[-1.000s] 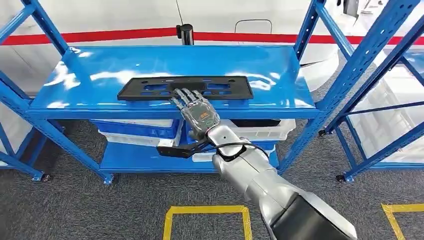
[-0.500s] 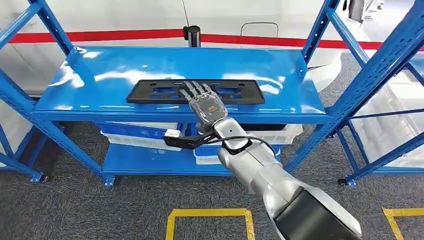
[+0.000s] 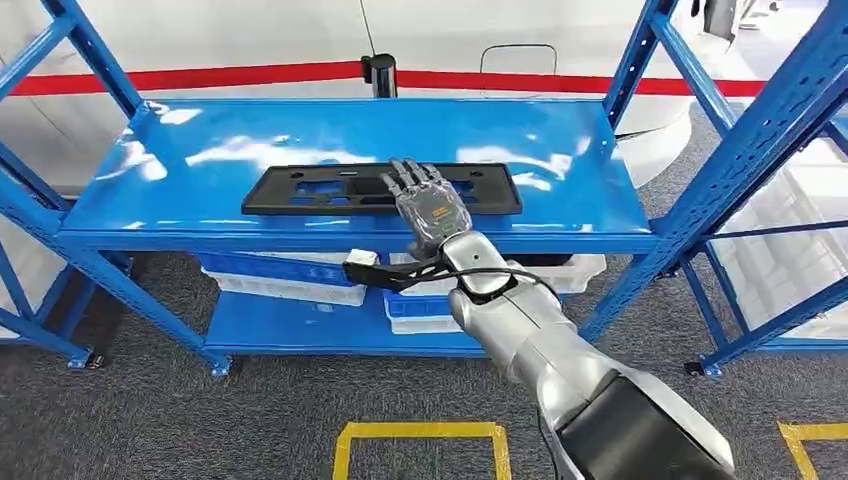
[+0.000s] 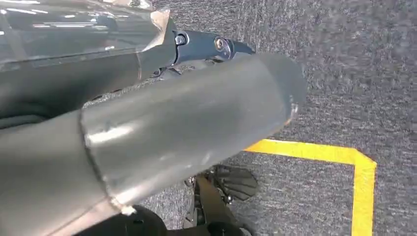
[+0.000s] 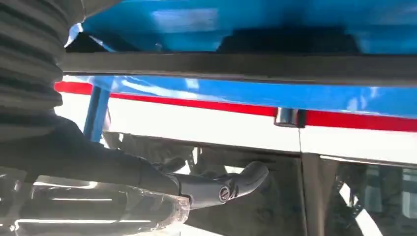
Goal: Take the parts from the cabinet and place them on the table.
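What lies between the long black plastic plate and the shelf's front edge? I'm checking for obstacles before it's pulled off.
In the head view, only the right hand crosses it; otherwise bare blue shelf beside the black plate.

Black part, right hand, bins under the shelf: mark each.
black part (image 3: 300,189), head view, its left half on the top shelf.
right hand (image 3: 430,205), head view, back of the hand.
bins (image 3: 285,276), head view, left bin's front wall.
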Robot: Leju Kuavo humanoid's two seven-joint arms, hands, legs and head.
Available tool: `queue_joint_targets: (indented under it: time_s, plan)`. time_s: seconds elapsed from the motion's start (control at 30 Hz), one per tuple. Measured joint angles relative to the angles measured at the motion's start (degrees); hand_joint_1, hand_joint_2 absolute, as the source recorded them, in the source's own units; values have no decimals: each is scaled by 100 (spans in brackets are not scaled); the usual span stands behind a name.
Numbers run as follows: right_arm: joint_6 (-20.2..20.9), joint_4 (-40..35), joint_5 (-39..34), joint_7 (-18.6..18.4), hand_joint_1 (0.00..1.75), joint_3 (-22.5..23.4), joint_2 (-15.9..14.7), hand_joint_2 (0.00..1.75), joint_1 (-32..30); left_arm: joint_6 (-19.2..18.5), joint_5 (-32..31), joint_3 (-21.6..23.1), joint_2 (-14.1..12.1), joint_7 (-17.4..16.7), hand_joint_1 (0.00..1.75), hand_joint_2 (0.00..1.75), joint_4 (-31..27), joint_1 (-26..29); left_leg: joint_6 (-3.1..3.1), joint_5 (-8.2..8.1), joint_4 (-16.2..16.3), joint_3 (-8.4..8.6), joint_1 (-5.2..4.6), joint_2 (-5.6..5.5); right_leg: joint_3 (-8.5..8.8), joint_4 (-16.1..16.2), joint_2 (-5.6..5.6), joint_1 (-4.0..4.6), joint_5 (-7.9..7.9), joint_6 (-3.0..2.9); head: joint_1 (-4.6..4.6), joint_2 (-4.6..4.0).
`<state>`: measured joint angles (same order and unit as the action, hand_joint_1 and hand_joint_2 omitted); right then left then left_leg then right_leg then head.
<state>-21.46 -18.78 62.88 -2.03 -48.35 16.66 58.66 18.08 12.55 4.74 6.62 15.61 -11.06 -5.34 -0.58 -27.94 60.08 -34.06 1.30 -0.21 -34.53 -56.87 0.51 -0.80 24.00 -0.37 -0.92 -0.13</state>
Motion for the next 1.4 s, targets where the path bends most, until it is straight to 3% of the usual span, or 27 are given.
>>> queue_joint_targets:
  time_s: [0.1,0.13,0.17,0.2,0.27,0.3,0.33,0.43,0.5,0.6,0.63,0.67,0.73,0.77,0.8,0.83,0.93,1.0,1.03,1.1,1.13,1.17,1.23,1.3,1.33,1.37,1.4]
  plan:
    - [11,15,4,-37,0,18,-4,175,-19,0,-2,2,2,-4,0,0,2,8,-61,-576,1290,-695,7,1,30,-1,-4,18,38,-83,-9,0]
    - [15,31,22,-42,0,26,-9,175,-38,0,-2,2,2,-7,0,0,2,17,-74,-593,1547,-870,14,3,40,-2,-3,22,45,-89,-13,0]
    - [20,46,31,-46,0,35,-13,175,-52,0,-2,2,2,-7,0,0,2,25,-84,-464,1505,-895,22,3,56,-3,1,23,54,-96,-7,0]
    - [20,61,26,-57,0,41,-17,175,-58,0,-2,2,0,-7,0,0,2,26,-83,-226,1210,-794,26,5,80,-5,5,22,75,-88,-17,0]
    - [22,70,13,-109,0,87,-20,175,-49,2,-6,2,-7,-7,0,0,2,26,-51,332,184,-323,42,16,144,-6,14,21,114,-56,-15,0]
    - [44,74,31,-129,0,98,-26,175,-42,2,-7,2,-7,-4,0,0,2,26,-21,413,-167,-164,41,37,153,-8,20,33,138,-22,-15,0]
    - [68,81,44,-160,0,109,-37,175,-35,2,-11,2,-4,4,0,0,2,24,7,376,-228,-120,16,28,141,-29,25,108,167,17,-13,0]
    - [72,98,57,-210,0,155,-85,175,-39,0,-31,2,-4,22,0,0,2,28,110,367,-236,-122,-46,2,155,17,21,80,174,102,-2,0]
    - [68,101,57,-214,0,192,-122,175,-40,-2,-57,4,-4,22,0,0,0,23,185,404,-312,-44,-5,15,69,-177,-9,65,276,158,4,0]
    - [66,120,63,-214,0,238,-197,175,-87,-50,-94,9,-4,0,0,0,0,13,271,371,-311,-28,-6,13,-646,-1499,-8,51,785,117,18,0]
    - [68,136,85,-214,0,245,-227,175,-127,-61,-107,11,-4,-7,0,0,0,15,277,362,-308,-26,-8,5,-857,-1844,-8,43,851,144,20,0]
    - [72,146,105,-214,0,254,-249,175,-163,-68,-109,11,-4,-13,0,0,0,18,270,351,-308,-18,-8,-2,-926,-1877,-9,30,804,184,15,0]
    - [81,155,107,-214,0,273,-264,175,-187,-70,-116,22,-4,-18,0,0,0,18,242,321,-304,16,-3,-12,-662,-1220,-12,7,448,285,20,0]
    - [81,155,114,-214,0,286,-264,175,-183,-70,-116,26,0,-20,0,0,0,16,209,293,-303,52,2,-12,-361,-578,-25,-18,178,332,15,0]
    - [79,157,125,-214,0,295,-264,175,-182,-70,-116,28,0,-26,0,0,0,16,175,267,-303,71,-4,-11,-156,-148,-49,-33,37,344,26,0]
    - [79,157,131,-214,0,302,-262,175,-179,-68,-116,31,-2,-31,0,0,0,10,123,219,-262,71,-59,-15,-74,-48,-43,3,0,278,24,0]
    - [79,166,140,-214,0,326,-271,175,-194,-68,-116,46,-2,-31,0,0,0,11,47,201,-308,107,-7,-2,-88,-72,-34,30,24,130,11,0]
    - [76,166,155,-219,0,334,-256,175,-201,-68,-122,50,-4,-31,0,0,0,0,-17,109,-189,84,30,8,-28,-22,-15,-30,1,39,2,0]
    - [77,166,155,-219,0,337,-254,175,-204,-70,-125,50,-4,-31,0,0,0,-2,-34,-53,80,-42,30,6,-17,-22,-16,-29,16,-16,-24,0]
    - [68,173,153,-227,0,356,-247,175,-245,-70,-131,55,-4,-31,0,0,0,0,-66,-469,994,-531,30,5,-7,-23,-15,-4,35,-45,-24,0]
    - [48,175,144,-238,155,376,-247,175,-271,-70,-135,57,-4,-31,0,0,0,5,-76,-568,1363,-756,30,5,-4,-25,-15,13,46,-60,-24,0]
    - [9,179,109,-243,175,400,-247,175,-292,-70,-140,59,-4,-31,0,0,0,6,-74,-535,1487,-862,30,5,7,-25,-13,26,51,-66,-24,0]
    - [-28,192,42,-238,175,465,-249,175,-326,-70,-140,59,-7,10,0,0,0,6,-50,-118,982,-674,30,6,49,-27,-7,34,66,-79,-26,0]
    - [-33,197,26,-218,175,533,-249,175,-361,-70,-142,59,-7,274,0,0,0,4,30,329,50,-211,27,6,83,-26,10,47,69,-75,-26,0]
    - [-42,197,24,-214,171,564,-251,175,-373,-57,-142,59,-15,440,0,0,-2,-7,69,325,-244,-73,-21,11,69,-41,17,106,89,-45,-22,0]
    - [-55,197,24,-212,166,588,-275,175,-387,40,-162,59,-17,670,0,0,-7,-18,78,325,-248,-80,-13,30,54,-34,21,115,99,-18,-17,0]
    - [-105,199,37,-183,166,632,-319,175,-411,353,-212,57,0,1123,0,0,-13,-16,26,368,-265,-77,-9,32,29,-60,23,149,137,-47,-22,0]
